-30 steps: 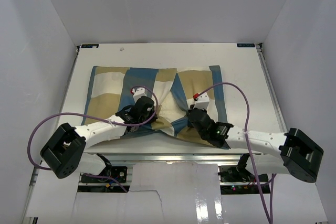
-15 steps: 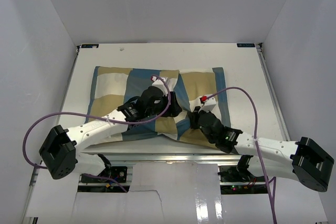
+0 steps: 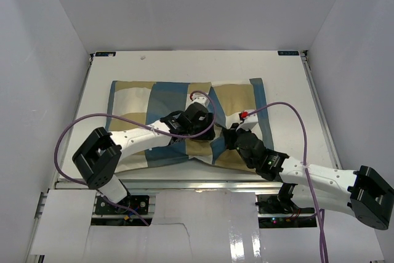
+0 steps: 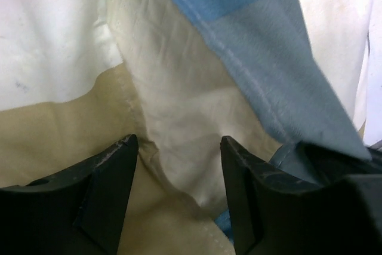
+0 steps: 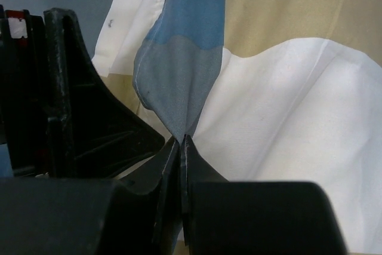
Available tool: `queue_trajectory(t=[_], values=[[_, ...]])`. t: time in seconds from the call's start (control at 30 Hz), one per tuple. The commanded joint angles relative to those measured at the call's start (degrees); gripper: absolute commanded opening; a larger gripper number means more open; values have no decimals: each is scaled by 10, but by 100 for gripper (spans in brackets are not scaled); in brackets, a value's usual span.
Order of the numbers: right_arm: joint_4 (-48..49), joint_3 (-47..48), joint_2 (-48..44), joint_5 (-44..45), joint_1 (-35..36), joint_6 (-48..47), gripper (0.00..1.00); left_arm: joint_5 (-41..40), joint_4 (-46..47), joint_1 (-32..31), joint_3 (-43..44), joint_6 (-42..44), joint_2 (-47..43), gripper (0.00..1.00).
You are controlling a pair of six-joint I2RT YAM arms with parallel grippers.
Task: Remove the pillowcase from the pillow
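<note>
The checked pillowcase (image 3: 154, 100) lies spread across the table, bunched into folds near its middle front. My left gripper (image 3: 209, 129) hovers open over those folds. In the left wrist view its fingers (image 4: 110, 189) straddle tan cloth and a cream, quilted-looking patch (image 4: 179, 106) that may be the pillow. The left gripper (image 4: 179, 171) holds nothing. Just to the right, my right gripper (image 3: 227, 141) is shut on a raised blue-grey fold of the pillowcase (image 5: 179, 82), pinched at the tips of the right gripper (image 5: 182, 140). Otherwise the pillow stays covered.
White walls close in the white table (image 3: 289, 90) on three sides. A metal rail (image 3: 197, 184) runs along the near edge. Purple cables (image 3: 289, 112) loop above both arms. The left gripper's black finger (image 5: 89, 117) sits close beside the right one.
My left gripper let go and opened, then moved right and farther over the cloth toward the right gripper. The right gripper stayed shut on its fold and rose slightly.
</note>
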Motion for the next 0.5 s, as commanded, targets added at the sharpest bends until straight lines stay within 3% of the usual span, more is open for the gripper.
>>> queue_trajectory(t=[0.0,0.2,0.37,0.4,0.47], values=[[8,5,-7,32,-3,-4,8,-1,20,-5,26,-2,21,70],[31,-18,-3,26,-3,11,8,-15,42,-17,57,-12,77,80],[41,-37,0,31,-2,17,8,-56,60,-19,70,-37,150,81],[41,-40,-1,34,-3,18,8,-62,61,-19,75,-40,161,78],[41,-50,-6,45,-3,19,8,-77,63,-19,76,-47,178,48]])
